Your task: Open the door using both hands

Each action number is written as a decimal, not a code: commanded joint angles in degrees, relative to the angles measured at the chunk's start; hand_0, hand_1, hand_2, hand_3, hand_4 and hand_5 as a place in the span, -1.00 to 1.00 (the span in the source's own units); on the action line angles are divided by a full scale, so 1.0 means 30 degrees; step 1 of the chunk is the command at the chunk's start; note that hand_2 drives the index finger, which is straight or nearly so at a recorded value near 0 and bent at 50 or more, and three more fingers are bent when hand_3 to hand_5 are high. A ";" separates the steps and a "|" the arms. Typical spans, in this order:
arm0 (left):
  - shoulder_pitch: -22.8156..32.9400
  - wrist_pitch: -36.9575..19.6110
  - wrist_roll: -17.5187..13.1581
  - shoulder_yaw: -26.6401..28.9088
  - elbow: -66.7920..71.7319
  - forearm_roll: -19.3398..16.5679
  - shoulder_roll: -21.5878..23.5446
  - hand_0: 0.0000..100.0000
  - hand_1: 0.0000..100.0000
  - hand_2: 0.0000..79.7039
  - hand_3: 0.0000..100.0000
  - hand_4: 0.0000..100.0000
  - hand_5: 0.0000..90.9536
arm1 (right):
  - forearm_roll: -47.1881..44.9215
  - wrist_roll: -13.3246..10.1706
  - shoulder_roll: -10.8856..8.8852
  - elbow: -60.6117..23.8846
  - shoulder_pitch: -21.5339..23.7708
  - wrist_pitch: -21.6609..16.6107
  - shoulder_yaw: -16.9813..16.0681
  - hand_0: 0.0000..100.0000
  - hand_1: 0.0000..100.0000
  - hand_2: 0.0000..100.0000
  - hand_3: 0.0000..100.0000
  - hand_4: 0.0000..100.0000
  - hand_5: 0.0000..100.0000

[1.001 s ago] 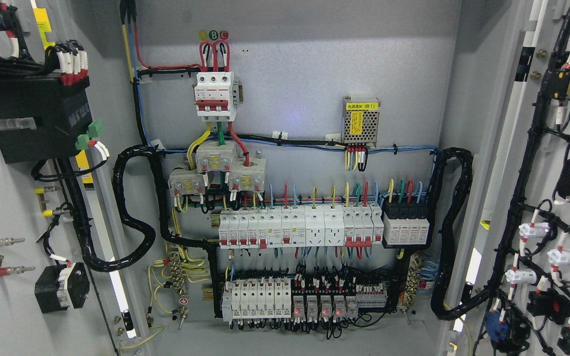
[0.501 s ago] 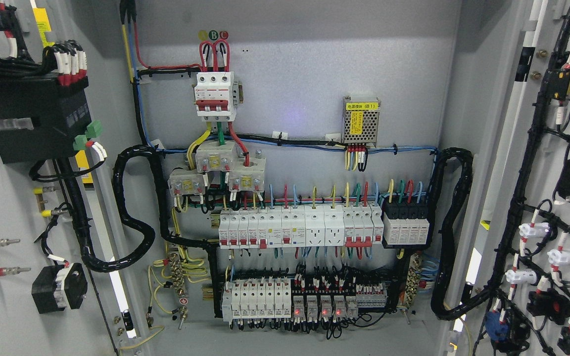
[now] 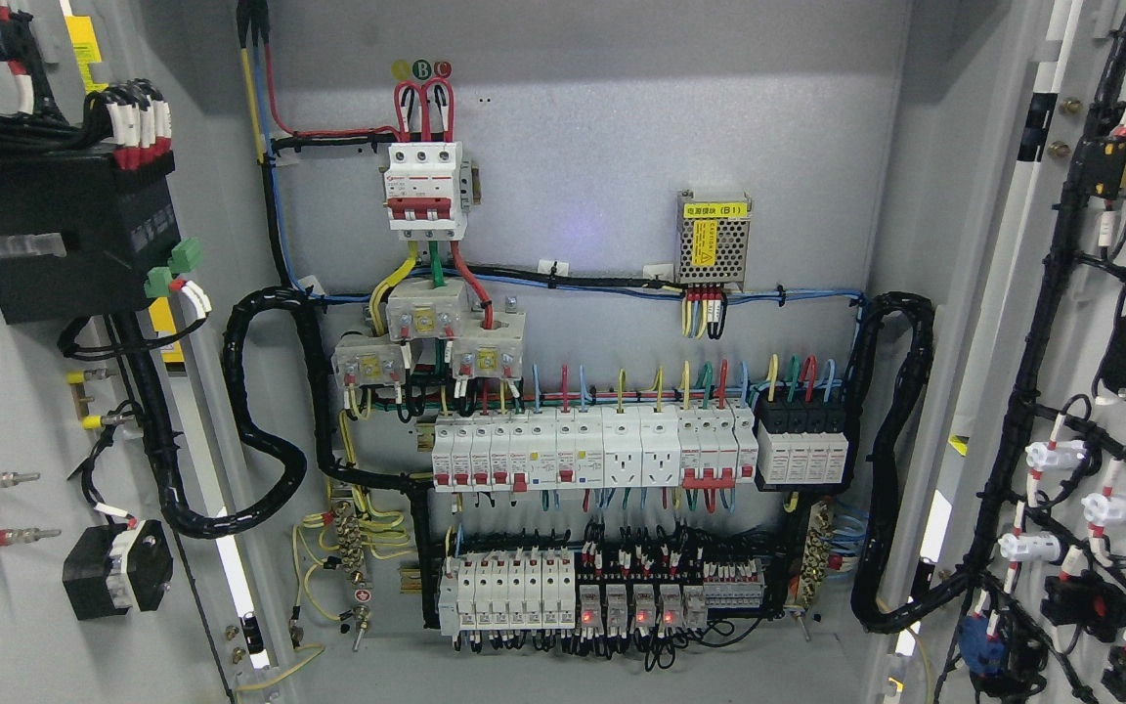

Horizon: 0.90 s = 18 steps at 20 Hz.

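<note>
Now both hands out of view, left door [image 3: 16,391] and right door [image 3: 1091,293] unmoved, wide open.

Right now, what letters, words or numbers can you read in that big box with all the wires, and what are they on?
"B": green round sticker above the top breaker.
"(B1)": yellow label on the small mesh-covered power module; the characters before it are too blurred to read.
Yellow warning sticker on that module: too small to read.
Breaker rows, door parts: print too small to read.
</note>
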 commanded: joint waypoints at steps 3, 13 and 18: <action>0.0320 -0.0683 0.0006 0.0038 -0.1716 0.0021 0.0292 -1.00 -1.00 -1.00 -1.00 -1.00 -1.00 | 0.0131 -0.1951 -0.4250 -0.2837 0.4285 -0.0125 -0.6397 -0.60 -0.76 -1.00 -1.00 -1.00 -1.00; 0.5737 -0.1535 0.0006 0.0594 -2.0751 0.0050 0.0352 -1.00 -1.00 -1.00 -1.00 -1.00 -1.00 | 0.0131 -0.6383 -0.4722 -0.6974 1.1730 -0.4305 -0.8600 -0.60 -0.76 -1.00 -1.00 -1.00 -1.00; 0.6562 -0.1768 0.0006 -0.0138 -2.6503 0.0050 0.0585 -1.00 -1.00 -1.00 -1.00 -1.00 -1.00 | 0.0131 -0.6384 -0.5951 -0.6974 1.4834 -0.9022 -1.0443 -0.60 -0.76 -1.00 -1.00 -1.00 -1.00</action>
